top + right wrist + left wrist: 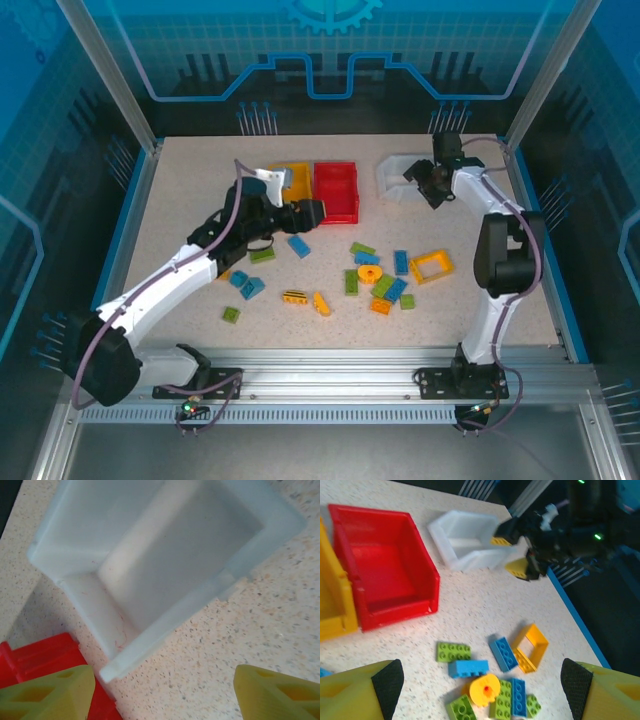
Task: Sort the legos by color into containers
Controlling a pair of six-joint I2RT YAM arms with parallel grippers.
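Legos [369,272] in blue, green and yellow lie loose across the middle of the table [180,190], so your sorting looks barely begun: red bin [336,190] and white bin [398,178] at the far edge sit empty, left gripper [310,213] and right gripper [432,190] gaping, holding nothing.

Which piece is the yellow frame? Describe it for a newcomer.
Find the white bin at far right, then come nearer to the brick cluster. At its right edge lies the yellow frame, the only open rectangle among solid bricks.
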